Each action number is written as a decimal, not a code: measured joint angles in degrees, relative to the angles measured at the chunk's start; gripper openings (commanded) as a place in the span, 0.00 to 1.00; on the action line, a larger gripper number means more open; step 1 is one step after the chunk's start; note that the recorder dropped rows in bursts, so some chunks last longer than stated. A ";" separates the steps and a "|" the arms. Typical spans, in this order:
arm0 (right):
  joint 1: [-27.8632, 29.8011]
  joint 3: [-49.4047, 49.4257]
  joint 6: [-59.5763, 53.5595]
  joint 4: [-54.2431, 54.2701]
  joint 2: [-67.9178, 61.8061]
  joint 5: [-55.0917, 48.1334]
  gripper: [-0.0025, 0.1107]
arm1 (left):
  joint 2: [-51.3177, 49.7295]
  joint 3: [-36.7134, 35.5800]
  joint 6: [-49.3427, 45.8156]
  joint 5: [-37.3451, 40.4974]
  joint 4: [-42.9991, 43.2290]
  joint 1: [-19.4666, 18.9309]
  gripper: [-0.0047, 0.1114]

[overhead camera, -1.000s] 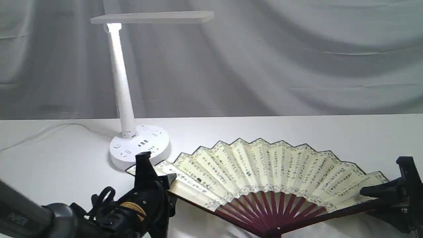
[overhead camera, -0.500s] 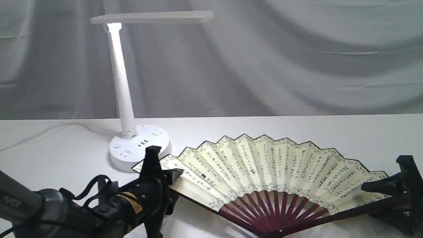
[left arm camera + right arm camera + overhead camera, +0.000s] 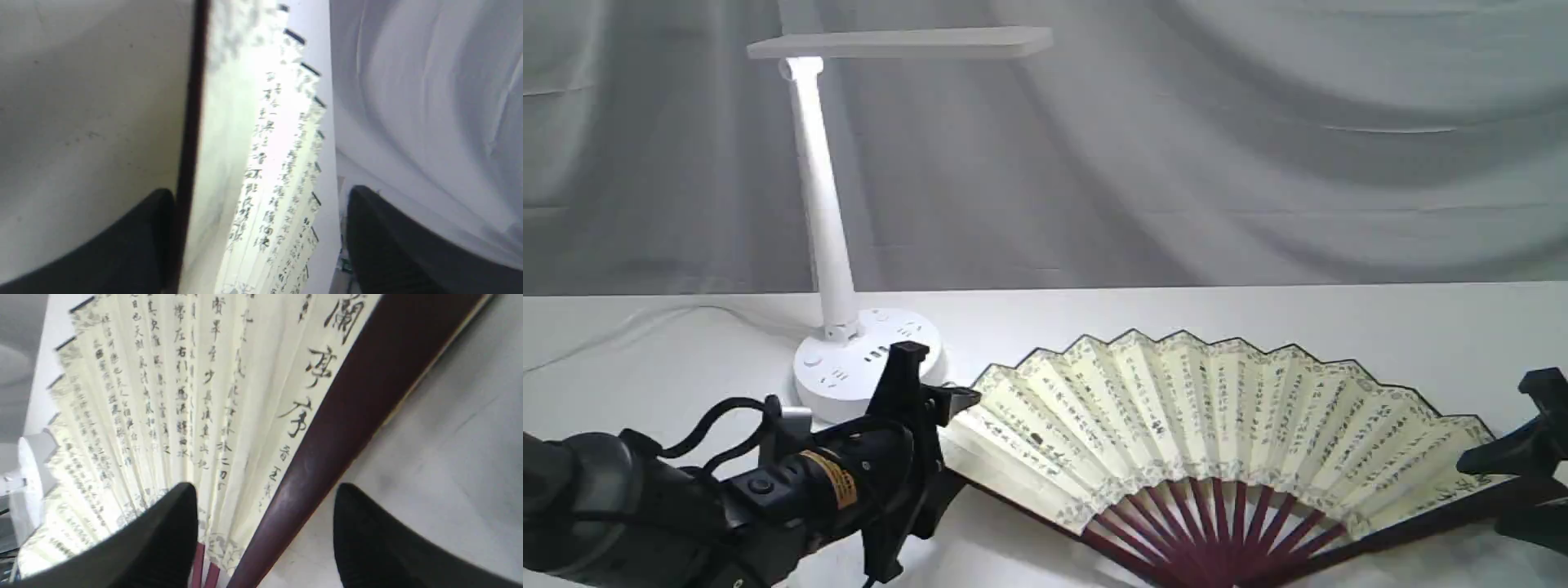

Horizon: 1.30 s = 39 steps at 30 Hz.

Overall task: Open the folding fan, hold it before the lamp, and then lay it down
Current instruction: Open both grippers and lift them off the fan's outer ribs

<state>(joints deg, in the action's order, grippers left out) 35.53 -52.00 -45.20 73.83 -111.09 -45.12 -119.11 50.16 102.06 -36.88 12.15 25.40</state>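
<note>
Cream paper with black writing is spread wide: the folding fan (image 3: pixel 1201 408) lies open on the bench (image 3: pixel 1258 310), just beside the lamp (image 3: pixel 825 212), so I think the laying down is about done. The white lamp stands up straight with its flat top reaching out sideways. The left hand (image 3: pixel 259 196) and the right hand (image 3: pixel 265 490) each sit around one dark end stick, part open, gripping nothing. Grey wrinkly cloth (image 3: pixel 1258 122) hangs behind. The bench is plain white.

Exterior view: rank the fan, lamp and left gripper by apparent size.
1. folding fan: widest, covers most.
2. lamp: taller, but slim.
3. left gripper: smallest, though nearness to the camera enlarges it.
</note>
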 measured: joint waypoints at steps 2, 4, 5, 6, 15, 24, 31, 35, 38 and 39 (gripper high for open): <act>0.00 0.00 0.33 -0.98 0.75 1.24 0.47 | 0.71 0.00 0.00 0.96 1.49 -0.35 0.56; 0.00 0.00 0.61 -1.77 0.92 1.71 0.47 | 1.24 0.00 0.00 1.22 2.79 -0.71 0.56; 0.00 0.00 1.19 -2.56 0.92 1.83 0.47 | 1.64 0.00 0.00 1.22 3.74 -0.95 0.56; 0.00 0.00 1.84 -3.78 0.92 2.03 0.47 | 1.91 0.00 0.00 1.34 4.80 -1.06 0.56; 0.00 0.00 9.60 -14.96 1.41 1.69 0.47 | 6.83 0.00 0.00 12.70 16.22 -2.00 0.56; -1.47 0.10 10.23 -17.84 8.46 1.24 0.47 | 13.85 0.00 -0.10 27.98 25.29 -2.00 0.56; -8.22 0.10 11.56 -25.13 13.61 1.24 0.47 | 20.73 0.00 -0.21 38.98 40.90 -2.00 0.53; -11.63 0.10 12.82 -29.46 15.45 1.24 0.47 | 25.03 0.00 -4.11 45.40 47.75 -2.00 0.45; -13.78 0.10 13.33 -31.42 16.43 0.80 0.47 | 27.69 0.00 -11.59 51.22 50.10 -2.00 0.36; -14.40 0.10 13.49 -31.99 16.71 0.50 0.47 | 28.28 0.00 -13.28 52.92 50.09 -2.00 0.32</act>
<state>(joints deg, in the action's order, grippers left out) 21.12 -51.90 -31.71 41.84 -94.39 -44.62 -90.82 50.16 88.78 16.03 62.24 23.40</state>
